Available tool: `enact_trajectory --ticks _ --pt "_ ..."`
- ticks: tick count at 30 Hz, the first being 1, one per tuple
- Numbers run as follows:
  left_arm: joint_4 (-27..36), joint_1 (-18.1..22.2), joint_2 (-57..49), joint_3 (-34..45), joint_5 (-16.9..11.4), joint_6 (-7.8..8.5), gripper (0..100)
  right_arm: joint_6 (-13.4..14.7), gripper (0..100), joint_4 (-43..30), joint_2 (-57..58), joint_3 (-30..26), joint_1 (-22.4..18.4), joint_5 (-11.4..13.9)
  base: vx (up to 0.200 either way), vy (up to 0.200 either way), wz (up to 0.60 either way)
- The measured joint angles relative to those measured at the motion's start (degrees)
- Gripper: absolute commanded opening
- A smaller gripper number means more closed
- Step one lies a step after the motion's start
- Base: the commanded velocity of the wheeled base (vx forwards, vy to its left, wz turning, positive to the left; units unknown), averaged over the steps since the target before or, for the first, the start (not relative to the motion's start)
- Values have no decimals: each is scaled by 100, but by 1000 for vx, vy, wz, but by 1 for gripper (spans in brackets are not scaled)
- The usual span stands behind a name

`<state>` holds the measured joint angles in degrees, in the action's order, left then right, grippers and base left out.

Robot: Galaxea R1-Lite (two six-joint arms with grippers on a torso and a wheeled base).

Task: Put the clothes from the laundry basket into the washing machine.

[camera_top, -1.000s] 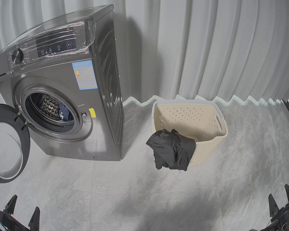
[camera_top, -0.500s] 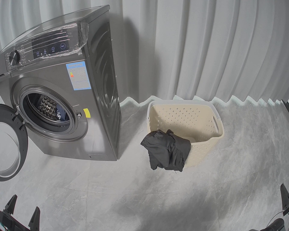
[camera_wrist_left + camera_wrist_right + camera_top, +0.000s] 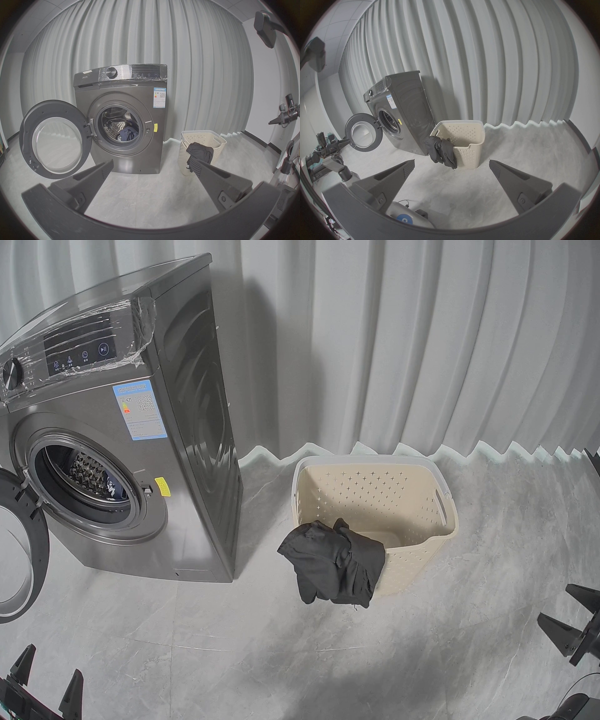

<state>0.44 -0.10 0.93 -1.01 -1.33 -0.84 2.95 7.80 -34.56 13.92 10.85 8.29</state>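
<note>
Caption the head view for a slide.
Dark garment draped over the rim of the laundry basket, beside the washing machine with its door open.

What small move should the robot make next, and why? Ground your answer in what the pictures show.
Probably reach the right gripper toward the garment draped over the basket's near rim. It and the left gripper are open and empty, the right one is nearer the basket, and the washer's door already stands open.
</note>
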Motion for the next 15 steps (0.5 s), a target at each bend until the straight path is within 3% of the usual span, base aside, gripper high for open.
enact_trajectory --ticks 15 --pt "0 0 0 0 0 -17 100 488 100 1640 -2715 230 657 110 0 0 0"
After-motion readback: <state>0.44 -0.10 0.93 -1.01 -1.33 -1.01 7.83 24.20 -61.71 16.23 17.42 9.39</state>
